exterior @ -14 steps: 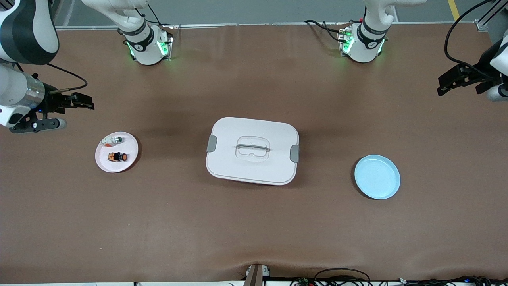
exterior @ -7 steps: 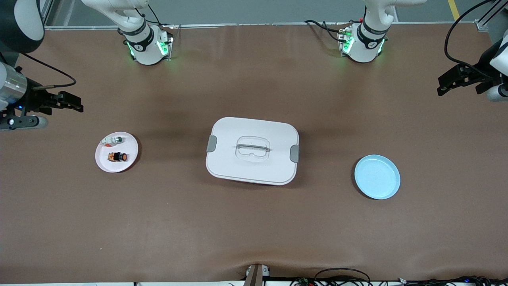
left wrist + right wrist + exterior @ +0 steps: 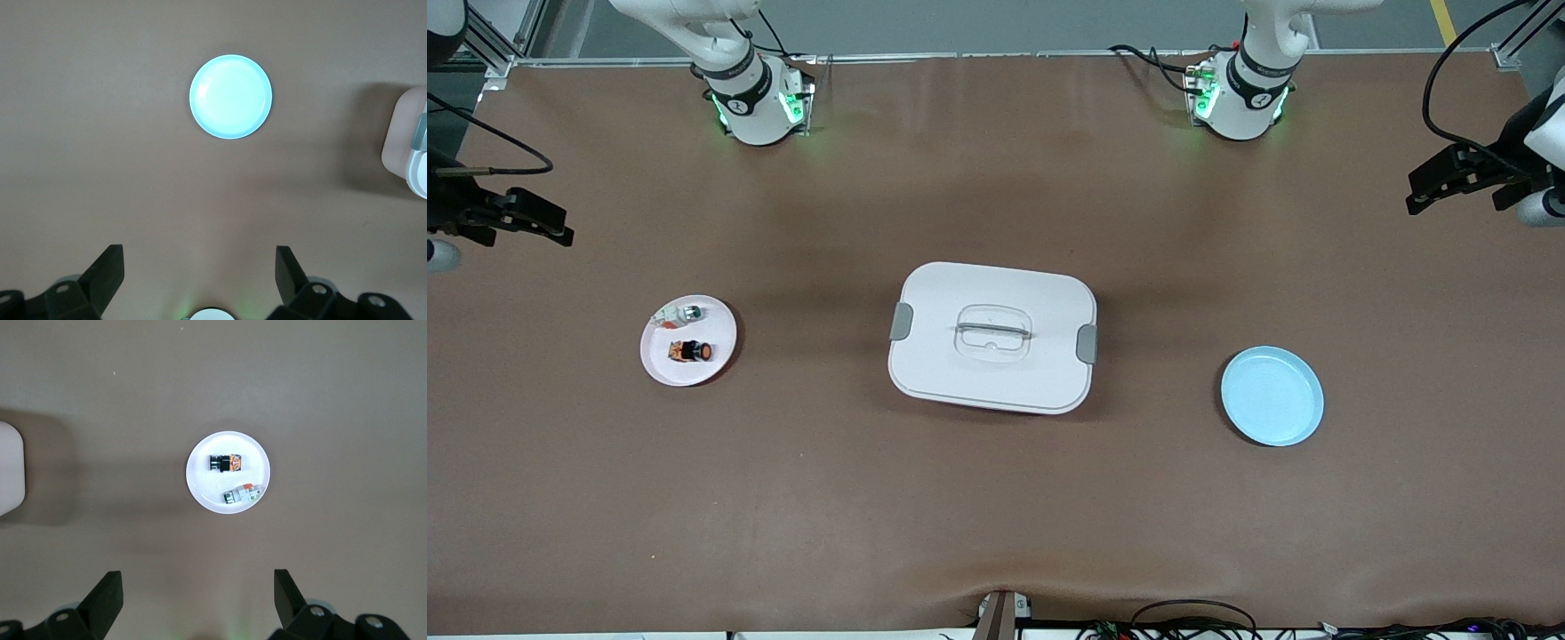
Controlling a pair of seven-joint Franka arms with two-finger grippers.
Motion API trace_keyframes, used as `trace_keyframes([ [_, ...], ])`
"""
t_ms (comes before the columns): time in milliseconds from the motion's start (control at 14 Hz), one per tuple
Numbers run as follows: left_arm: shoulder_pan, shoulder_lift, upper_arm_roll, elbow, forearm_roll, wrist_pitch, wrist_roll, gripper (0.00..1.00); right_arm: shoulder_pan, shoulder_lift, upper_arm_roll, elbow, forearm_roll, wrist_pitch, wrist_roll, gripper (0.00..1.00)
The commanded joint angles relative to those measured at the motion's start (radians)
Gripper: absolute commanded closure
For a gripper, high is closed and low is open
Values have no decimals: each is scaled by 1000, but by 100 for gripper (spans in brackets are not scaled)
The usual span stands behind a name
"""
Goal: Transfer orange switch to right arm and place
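Toward the right arm's end of the table, the right gripper (image 3: 547,227) hangs high over bare brown table surface (image 3: 996,516), its black jaws spread fully wide with nothing between them. Just nearer the front camera sits the small round white dish (image 3: 716,354), and on it lies the orange switch (image 3: 691,352), a stubby black cylinder with an orange band and orange cap, resting on its side. Beside it on the same dish, farther from the camera, lies a small silver-and-white piece with a red-orange bit (image 3: 677,314); the two sit close but apart. At mid-table stands the white rectangular lidded box with grey side clips and a recessed handle (image 3: 992,336), shut. Toward the left arm's end lies the shallow round pale-blue plate (image 3: 1272,396), with nothing on it, and over the table's edge there the left gripper (image 3: 1432,189) hovers with its jaws wide apart and nothing held. By my reading the task looks finished: the switch has been placed on the white dish. The switch lies at the right arm's end, so no further pick looks needed, and the right arm has only to finish drawing back.
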Motion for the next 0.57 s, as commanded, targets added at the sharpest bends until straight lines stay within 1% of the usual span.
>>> trace_keyframes([
  [0,-10,-3,11,-3,-15,8,17,0,0,19,1,37,11,-7,8,0],
  [215,-8,-3,11,-3,-15,6,17,0,-3,15,0,27,17,-14,46,0],
  [502,-6,-3,11,-3,-15,6,17,0,2,10,4,32,15,-17,167,0],
])
